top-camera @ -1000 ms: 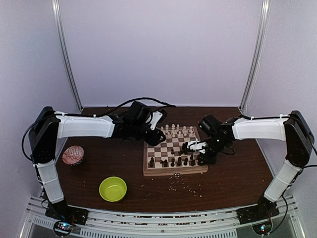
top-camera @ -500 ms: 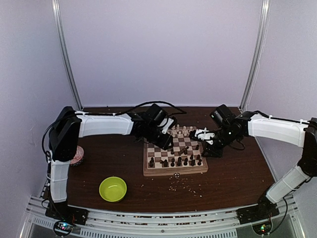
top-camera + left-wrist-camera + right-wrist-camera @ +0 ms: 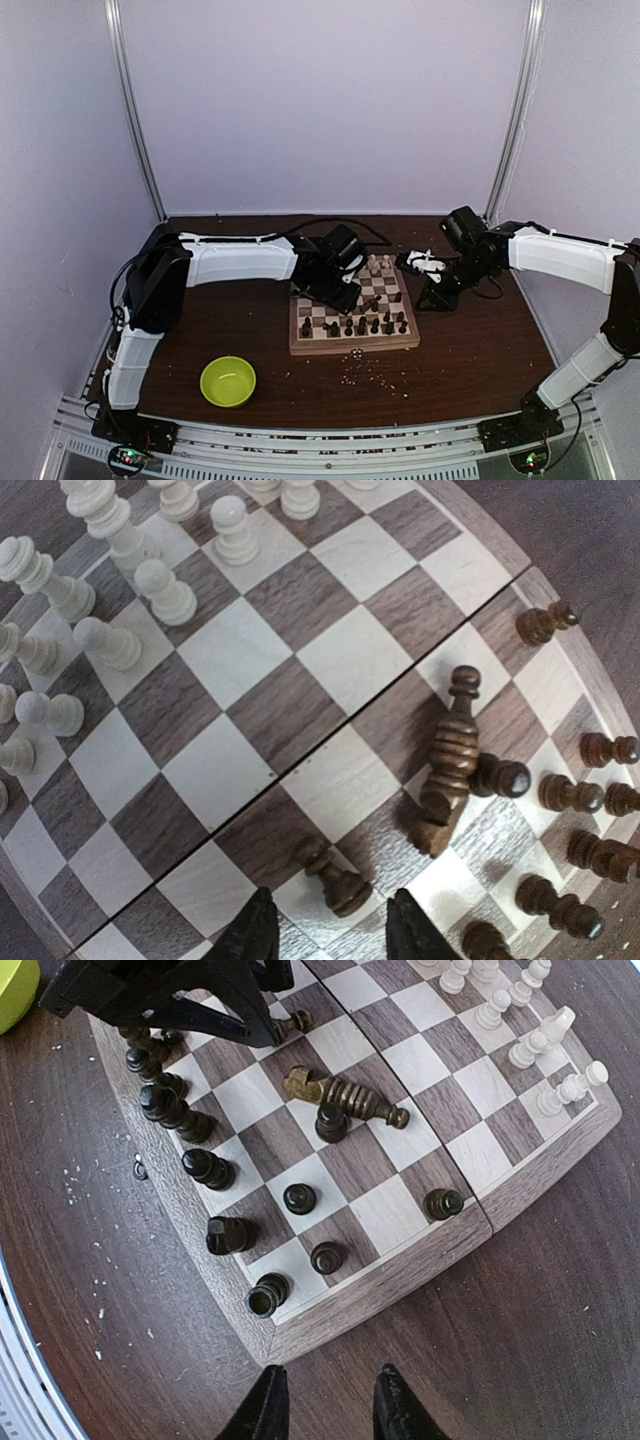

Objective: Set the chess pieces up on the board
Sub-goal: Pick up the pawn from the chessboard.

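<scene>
The board (image 3: 350, 346) lies mid-table, pale chess pieces (image 3: 378, 266) along its far side and dark ones (image 3: 360, 326) along its near side. In the left wrist view my left gripper (image 3: 330, 935) is open low over the board (image 3: 478, 525), and a dark pawn (image 3: 338, 880) lies on its side just ahead of the gap, untouched. A tall dark piece (image 3: 450, 770) lies on its side against another pawn (image 3: 500, 777). Pale pieces (image 3: 150, 585) stand at the upper left. My right gripper (image 3: 328, 1415) is open and empty over bare table beside the board's edge (image 3: 400, 1280).
A lime-green bowl (image 3: 228, 380) sits near the front left. Pale crumbs (image 3: 365, 375) are scattered in front of the board. The left arm (image 3: 240, 260) stretches across the table's left half, and the right arm (image 3: 550, 250) spans the right side.
My left arm has reached farther right over the board. The right gripper has pulled back off the board's right side toward the far right, and its jaws stand slightly wider.
</scene>
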Available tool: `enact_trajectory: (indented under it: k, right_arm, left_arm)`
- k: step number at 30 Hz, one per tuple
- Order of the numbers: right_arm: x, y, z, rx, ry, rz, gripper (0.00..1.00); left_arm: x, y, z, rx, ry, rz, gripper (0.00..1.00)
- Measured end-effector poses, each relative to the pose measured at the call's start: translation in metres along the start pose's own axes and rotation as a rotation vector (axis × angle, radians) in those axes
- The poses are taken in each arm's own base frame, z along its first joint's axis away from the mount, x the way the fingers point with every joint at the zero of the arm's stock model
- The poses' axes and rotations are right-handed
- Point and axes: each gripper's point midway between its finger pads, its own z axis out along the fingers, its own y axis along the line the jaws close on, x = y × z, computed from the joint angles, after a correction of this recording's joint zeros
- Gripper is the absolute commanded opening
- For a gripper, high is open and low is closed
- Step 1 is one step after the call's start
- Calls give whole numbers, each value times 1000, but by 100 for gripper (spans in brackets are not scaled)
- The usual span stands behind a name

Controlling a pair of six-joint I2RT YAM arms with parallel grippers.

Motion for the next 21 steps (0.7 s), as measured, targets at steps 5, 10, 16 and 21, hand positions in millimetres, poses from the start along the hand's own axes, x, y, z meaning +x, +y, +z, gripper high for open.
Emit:
enact_trajectory:
  k: [5,10,16,21]
  right_arm:
    - [0,1,0,-13,-6,5,31]
    - [1,0,-1,-14,-9,12,31]
    - [1,-1,-1,-17,-11,15,31]
    - [0,0,-1,-23,-15,15,30]
  left_arm:
    - [3,5,4,-31,17,-9,38]
    - [6,6,11,-39,36,-8,37]
    - [3,6,13,-43,35,-8,31]
    - [5,8,13,-51,47,-10,26]
